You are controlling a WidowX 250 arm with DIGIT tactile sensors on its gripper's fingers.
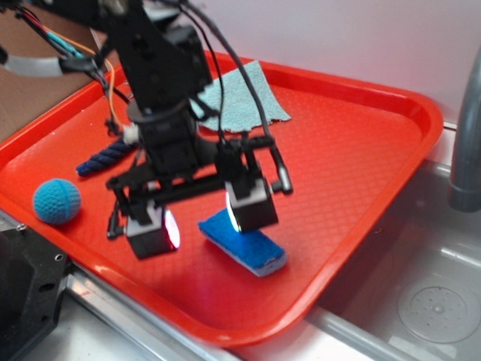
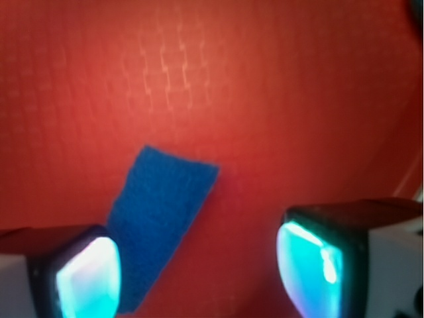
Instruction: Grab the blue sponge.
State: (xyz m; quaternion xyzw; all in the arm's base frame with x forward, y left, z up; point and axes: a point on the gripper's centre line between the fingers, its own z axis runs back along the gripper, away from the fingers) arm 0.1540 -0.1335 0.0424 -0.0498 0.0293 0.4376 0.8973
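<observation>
The blue sponge [image 1: 247, 244] lies flat on the red tray [image 1: 346, 148] near its front edge, a pale layer showing on its near end. My gripper [image 1: 202, 224] hangs just above the tray, open, with one finger left of the sponge and the other over its far end. In the wrist view the sponge [image 2: 162, 212] slants up from beside the left glowing pad [image 2: 89, 278]. The gap between that pad and the right pad [image 2: 311, 268] shows part of the sponge and bare tray. My gripper [image 2: 199, 275] holds nothing.
A teal knitted ball [image 1: 57, 201] rests at the tray's left side. A dark blue rope piece [image 1: 103, 157] lies behind it, and a light teal cloth [image 1: 243, 102] at the back. A grey faucet [image 1: 477, 122] and sink basin [image 1: 439, 299] stand to the right.
</observation>
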